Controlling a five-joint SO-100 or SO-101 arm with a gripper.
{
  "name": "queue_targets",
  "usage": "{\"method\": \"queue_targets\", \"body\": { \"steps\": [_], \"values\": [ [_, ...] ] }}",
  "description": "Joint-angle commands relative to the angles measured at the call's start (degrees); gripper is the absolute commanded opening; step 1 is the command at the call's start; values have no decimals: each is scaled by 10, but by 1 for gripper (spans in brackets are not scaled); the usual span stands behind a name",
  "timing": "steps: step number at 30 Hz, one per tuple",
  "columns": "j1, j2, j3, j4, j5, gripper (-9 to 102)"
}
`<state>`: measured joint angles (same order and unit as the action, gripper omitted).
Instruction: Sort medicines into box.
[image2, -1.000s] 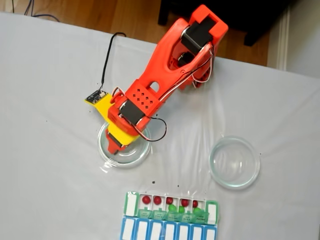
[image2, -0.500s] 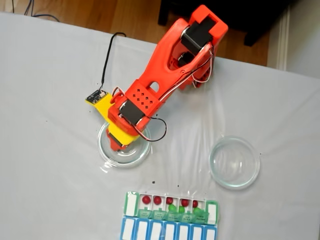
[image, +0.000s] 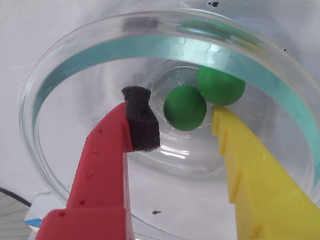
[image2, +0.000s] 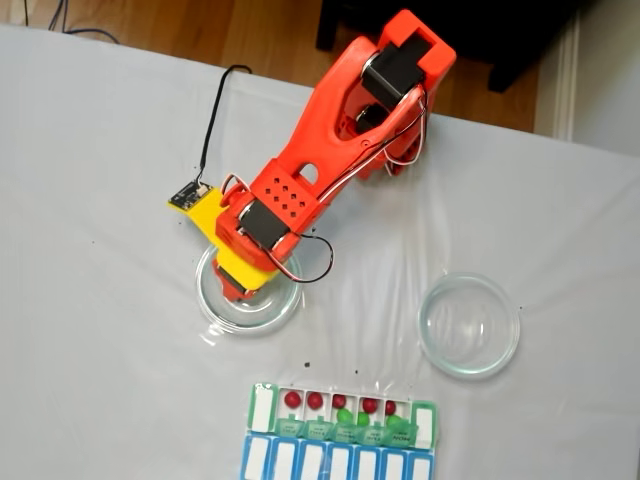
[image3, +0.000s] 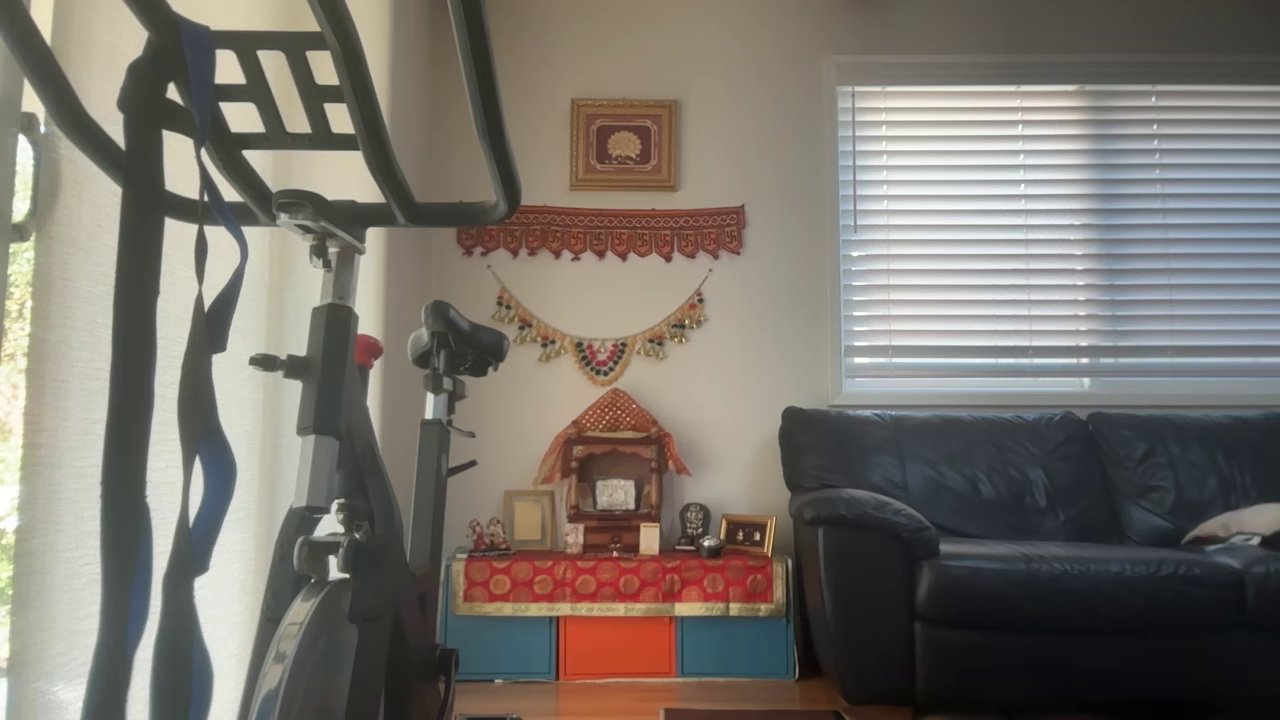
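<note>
In the wrist view two bright green medicines lie in a round clear glass dish (image: 65, 100): one ball (image: 185, 108) at the centre and another ball (image: 220, 85) touching it behind. My gripper (image: 180, 116) is open and reaches into the dish. Its red finger with a black foam pad (image: 142, 122) stands left of the nearer ball and its yellow finger (image: 240, 150) right of it, with small gaps on both sides. In the fixed view the gripper (image2: 238, 288) is over the left dish (image2: 285, 305). The box (image2: 262, 408) lies at the front with several red medicines (image2: 292, 399) and green medicines (image2: 346, 415) in its compartments.
A second clear glass dish (image2: 468, 325) stands to the right with nothing in it. A blue-and-white organiser row (image2: 335, 463) lies against the box's near side. The orange arm (image2: 340, 130) reaches from the back of the white table. The other view shows a room with a sofa and an exercise bike.
The gripper has shifted only very slightly over the left dish. The box, both dishes and the balls stay where they were.
</note>
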<state>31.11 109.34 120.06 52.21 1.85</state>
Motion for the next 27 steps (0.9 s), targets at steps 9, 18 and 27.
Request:
{"method": "queue_targets", "body": {
  "steps": [9,18,27],
  "values": [
    [2,25,-35,18,-33,20],
    [12,26,-36,25,-26,24],
    [13,28,-35,25,-25,23]
  ]
}}
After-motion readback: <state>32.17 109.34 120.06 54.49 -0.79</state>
